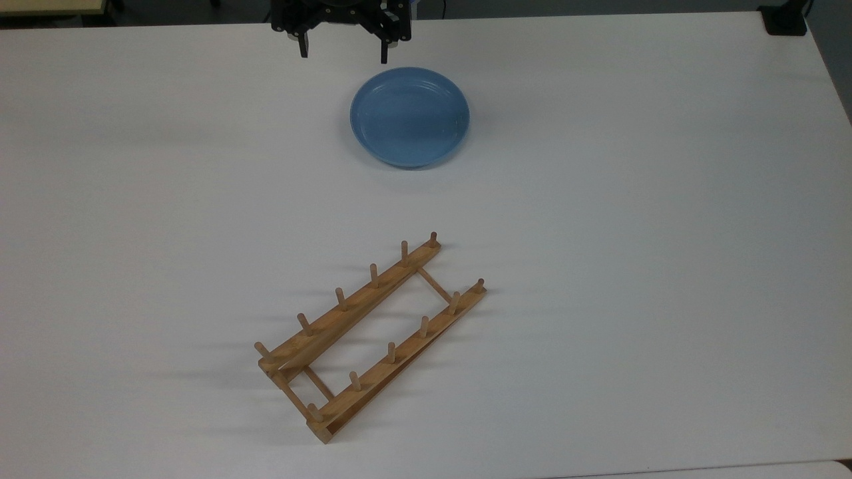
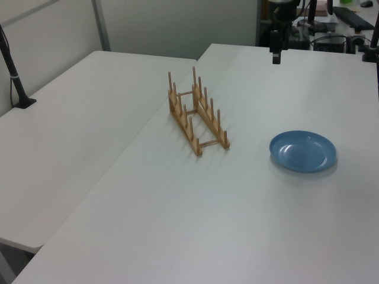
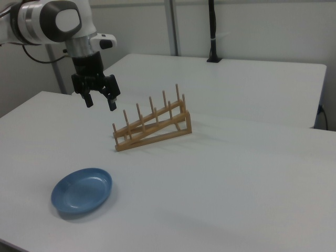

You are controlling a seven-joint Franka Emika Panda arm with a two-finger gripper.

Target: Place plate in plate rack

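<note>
The jaws stand open and empty, the gripper (image 3: 100,100) hanging well above the tabletop (image 1: 665,233), probably poised for a descent onto the plate (image 1: 410,117). The plate lies flat, near the gripper and well apart from the rack (image 1: 370,332), nothing slotted yet. The right view reveals the rack's sloped rise; the top view flattens it but separates the two peg rows clearly.

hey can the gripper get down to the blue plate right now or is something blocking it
Probably yes. The gripper hangs open above the table, off to one side of the plate. The plate lies flat and alone, with the rack well apart from it, so nothing stands between them.
</note>
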